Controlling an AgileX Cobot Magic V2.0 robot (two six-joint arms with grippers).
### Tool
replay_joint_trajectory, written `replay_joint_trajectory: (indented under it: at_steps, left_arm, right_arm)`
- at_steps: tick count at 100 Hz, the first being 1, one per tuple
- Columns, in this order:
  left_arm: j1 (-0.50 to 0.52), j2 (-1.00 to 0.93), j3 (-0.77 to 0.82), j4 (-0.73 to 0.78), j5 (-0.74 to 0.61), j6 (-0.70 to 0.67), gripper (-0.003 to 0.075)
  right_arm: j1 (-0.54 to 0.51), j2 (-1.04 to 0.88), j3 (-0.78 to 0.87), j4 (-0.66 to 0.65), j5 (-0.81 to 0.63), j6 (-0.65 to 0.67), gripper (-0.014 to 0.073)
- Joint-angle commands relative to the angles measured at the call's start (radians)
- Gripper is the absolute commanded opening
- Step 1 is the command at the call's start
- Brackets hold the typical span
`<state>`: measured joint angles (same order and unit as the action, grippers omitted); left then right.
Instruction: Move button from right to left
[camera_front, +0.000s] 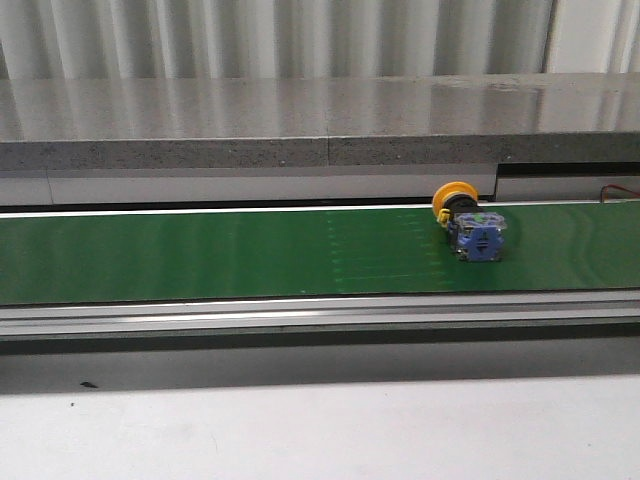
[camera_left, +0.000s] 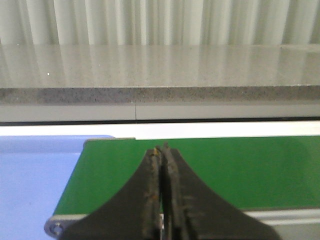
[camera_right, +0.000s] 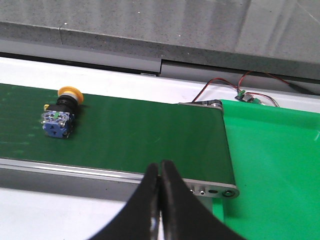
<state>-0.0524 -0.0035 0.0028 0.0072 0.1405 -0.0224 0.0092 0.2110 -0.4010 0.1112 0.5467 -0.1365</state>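
Observation:
The button lies on its side on the green conveyor belt, right of centre, its yellow-orange cap toward the back and its blue-grey block toward the front. It also shows in the right wrist view. My right gripper is shut and empty, above the belt's near rail, well to the right of the button. My left gripper is shut and empty over the belt's left end. Neither arm shows in the front view.
A grey stone-like ledge runs behind the belt. A blue tray lies past the belt's left end, a green tray past its right end. Red and black wires lie behind the right end. A metal rail fronts the belt.

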Motion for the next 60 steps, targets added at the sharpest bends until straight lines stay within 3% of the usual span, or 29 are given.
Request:
replay_joint_trajectory:
  at_steps: [1, 60]
  left_arm:
    - [0.0, -0.022, -0.036, -0.007, 0.026, -0.007, -0.002]
    - [-0.002, 0.385, -0.369, -0.013, 0.223, -0.007, -0.002]
  right_arm:
    - [0.0, 0.008, -0.024, -0.011, -0.08, -0.006, -0.0048]
    - [0.0, 0.008, -0.024, -0.011, -0.08, -0.006, -0.0048]
